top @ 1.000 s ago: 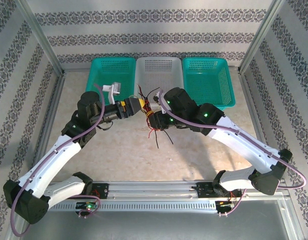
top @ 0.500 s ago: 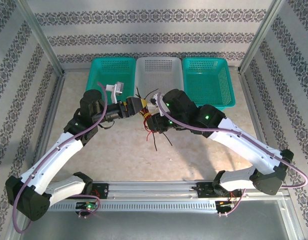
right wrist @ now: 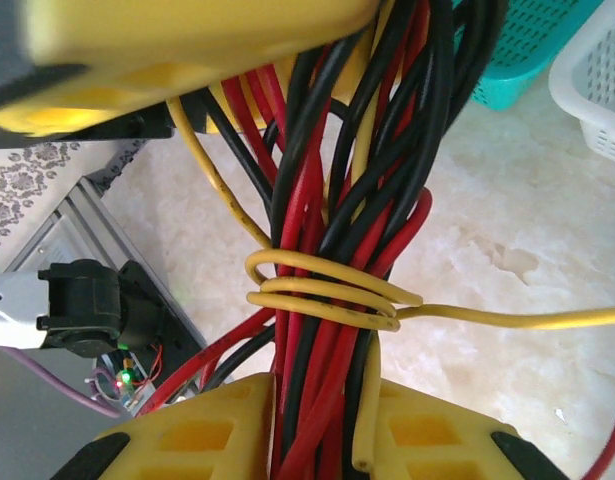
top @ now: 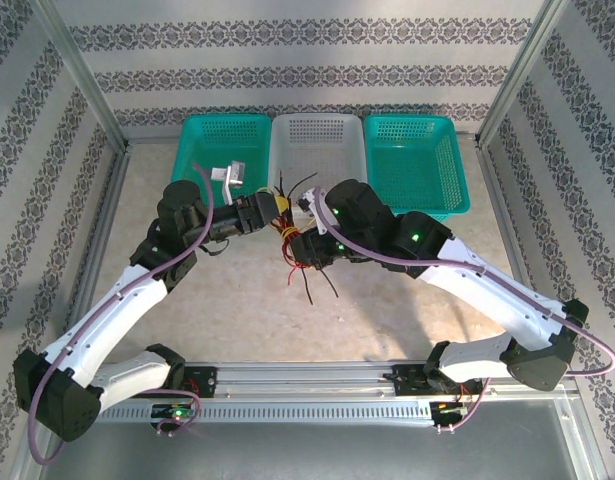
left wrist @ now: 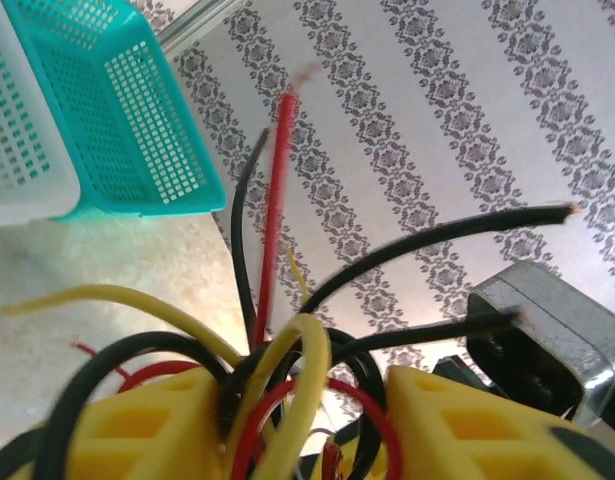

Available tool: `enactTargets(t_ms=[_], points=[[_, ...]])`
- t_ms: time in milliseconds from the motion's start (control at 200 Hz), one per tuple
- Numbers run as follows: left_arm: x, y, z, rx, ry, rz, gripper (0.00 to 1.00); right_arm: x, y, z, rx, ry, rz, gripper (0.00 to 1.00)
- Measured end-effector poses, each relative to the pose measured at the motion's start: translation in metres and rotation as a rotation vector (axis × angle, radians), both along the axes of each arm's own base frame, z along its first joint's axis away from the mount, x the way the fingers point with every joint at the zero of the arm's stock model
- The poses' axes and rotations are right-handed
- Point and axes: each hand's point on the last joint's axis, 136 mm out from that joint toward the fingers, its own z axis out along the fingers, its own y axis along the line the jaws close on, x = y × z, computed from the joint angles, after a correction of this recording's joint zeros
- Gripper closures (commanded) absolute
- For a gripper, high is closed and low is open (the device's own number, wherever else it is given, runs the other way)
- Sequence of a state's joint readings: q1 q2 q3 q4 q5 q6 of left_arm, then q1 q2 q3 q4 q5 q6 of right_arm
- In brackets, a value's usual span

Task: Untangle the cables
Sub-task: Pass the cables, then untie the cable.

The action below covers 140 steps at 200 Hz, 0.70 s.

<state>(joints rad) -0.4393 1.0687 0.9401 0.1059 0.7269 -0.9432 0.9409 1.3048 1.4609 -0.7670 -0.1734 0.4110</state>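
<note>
The cables (top: 293, 246) are one tangled bundle of red, black and yellow wires held above the table in front of the white basket. My right gripper (top: 311, 246) is shut on the bundle's lower part. In the right wrist view the cables (right wrist: 337, 220) run straight up out of the right gripper (right wrist: 322, 435), and a yellow wire (right wrist: 327, 290) is wound three times round them. My left gripper (top: 275, 206) is at the bundle's top. In the left wrist view, loops of the cables (left wrist: 287, 395) fill the left gripper (left wrist: 302, 430) and touch both yellow fingers (left wrist: 137, 430).
Three baskets stand side by side at the back: a teal basket (top: 212, 135), a white basket (top: 317, 135) and another teal basket (top: 419, 150). Loose wire ends (top: 312, 285) hang towards the tabletop. A metal rail (top: 307, 380) runs along the near edge.
The left jaws have narrowed from wide open onto the loops at the bundle's top. The right gripper and the bundle have drifted a little to the left.
</note>
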Motion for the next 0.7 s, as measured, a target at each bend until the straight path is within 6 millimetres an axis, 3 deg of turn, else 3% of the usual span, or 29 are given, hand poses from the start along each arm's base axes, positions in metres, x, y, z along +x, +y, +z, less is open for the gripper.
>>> enactTargets(t_ms=[160,250,355,445,515,595,700], points=[[0.002,-0.001,-0.004,0.001,0.011,-0.003,0.84,0.0,0.0,0.0,0.0,0.0,-0.001,0.74],[0.003,-0.001,-0.005,-0.002,0.005,-0.003,0.89,0.0,0.0,0.0,0.001,-0.001,-0.001,0.66],[0.003,-0.001,-0.008,-0.004,0.003,-0.004,1.0,0.003,0.0,0.004,0.006,-0.021,-0.011,0.37],[0.003,-0.001,-0.013,0.0,0.007,0.003,1.0,0.008,-0.005,0.01,0.004,-0.07,-0.039,0.16],[0.005,0.002,-0.013,0.002,-0.002,0.021,1.0,0.014,-0.018,0.02,0.013,-0.104,-0.09,0.02],[0.005,0.007,-0.008,0.001,-0.034,0.056,1.0,0.022,-0.04,0.037,0.043,-0.139,-0.154,0.02],[0.004,0.016,0.01,-0.032,-0.111,0.103,1.0,0.039,-0.085,0.064,0.119,-0.167,-0.298,0.05]])
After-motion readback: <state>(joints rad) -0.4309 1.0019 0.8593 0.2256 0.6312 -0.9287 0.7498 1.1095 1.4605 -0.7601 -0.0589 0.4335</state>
